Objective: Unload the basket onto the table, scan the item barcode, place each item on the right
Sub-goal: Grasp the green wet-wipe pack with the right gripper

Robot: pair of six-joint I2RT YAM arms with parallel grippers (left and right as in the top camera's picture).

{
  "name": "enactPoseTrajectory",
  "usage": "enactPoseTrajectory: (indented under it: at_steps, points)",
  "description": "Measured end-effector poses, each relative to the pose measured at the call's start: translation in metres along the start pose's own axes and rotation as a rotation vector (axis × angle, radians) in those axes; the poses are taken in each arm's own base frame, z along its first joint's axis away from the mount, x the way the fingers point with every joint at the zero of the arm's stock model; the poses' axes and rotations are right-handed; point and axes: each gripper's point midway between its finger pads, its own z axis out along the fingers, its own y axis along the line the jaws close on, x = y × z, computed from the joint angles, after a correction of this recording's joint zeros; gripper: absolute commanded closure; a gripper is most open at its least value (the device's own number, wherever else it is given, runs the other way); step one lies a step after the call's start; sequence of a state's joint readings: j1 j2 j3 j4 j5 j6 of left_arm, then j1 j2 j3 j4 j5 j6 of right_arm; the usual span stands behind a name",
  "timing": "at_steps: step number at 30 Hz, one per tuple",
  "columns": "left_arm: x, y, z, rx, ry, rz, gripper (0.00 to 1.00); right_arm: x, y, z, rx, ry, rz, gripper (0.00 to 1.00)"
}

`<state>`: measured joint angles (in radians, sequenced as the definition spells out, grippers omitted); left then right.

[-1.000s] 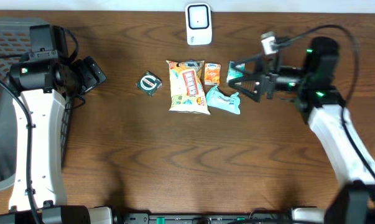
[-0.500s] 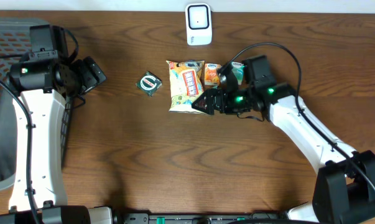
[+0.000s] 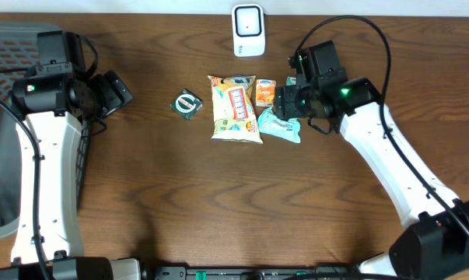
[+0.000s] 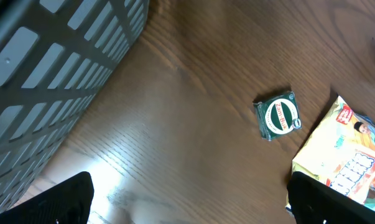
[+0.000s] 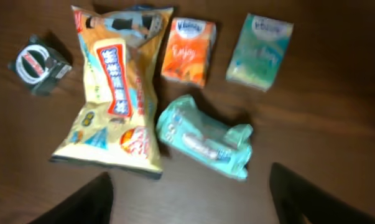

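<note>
right gripper (image 5: pixel 190 183) hovers over the teal pack (image 5: pixel 203 137) at frame centre, jaws partly apart, holding nothing, apparently aligned to pick it for the scanner (image 3: pixel 248 29) at top centre. left gripper (image 4: pixel 190 190) waits at upper left, jaws spread, empty.

Looks like a robotics lab station set up as a mock shop checkout. Wood-grain bench (image 3: pixel 218 202). White barcode scanner (image 3: pixel 248 29) stands at the far edge. Grey slatted basket (image 3: pixel 1 179) on the left. Packaged retail goods cluster mid-bench: snack bag (image 3: pixel 235 109), orange tissue pack (image 3: pixel 265 92), teal packet (image 3: pixel 279 124), small green packet (image 3: pixel 187 103). White left arm (image 3: pixel 43 179) and right arm (image 3: pixel 397 163) reach in from the near edge.
</note>
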<state>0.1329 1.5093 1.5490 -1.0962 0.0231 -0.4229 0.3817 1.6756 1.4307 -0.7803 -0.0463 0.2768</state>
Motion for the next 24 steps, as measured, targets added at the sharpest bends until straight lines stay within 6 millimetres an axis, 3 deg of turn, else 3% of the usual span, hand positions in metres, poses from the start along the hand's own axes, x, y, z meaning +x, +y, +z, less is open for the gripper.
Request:
enactPoseTrajectory:
  at_steps: [4, 7, 11, 15, 19, 24]
  points:
    - [0.0, 0.0, 0.0, 0.0, 0.0, 0.0, 0.02, -0.007, -0.002, 0.021, 0.015, -0.013, -0.047, 0.59]
    - [0.0, 0.0, 0.0, 0.0, 0.0, 0.0, 0.02, -0.001, -0.008, 0.047, 0.034, 0.027, -0.074, 0.62]
    - [0.0, 0.0, 0.0, 0.0, 0.001, 0.0, 0.02, 0.017, -0.019, 0.082, 0.06, 0.11, -0.083, 0.69]
    - [0.0, 0.0, 0.0, 0.0, 0.001, 0.0, 0.02, 0.046, -0.031, 0.108, 0.069, 0.229, -0.071, 0.7]
    - [0.0, 0.0, 0.0, 0.0, 0.001, 0.0, 0.02, 0.073, -0.037, 0.109, 0.073, 0.343, -0.057, 0.71]
    - [0.0, 0.0, 0.0, 0.0, 0.001, 0.0, 0.02, 0.111, -0.043, 0.087, 0.095, 0.515, -0.044, 0.59]
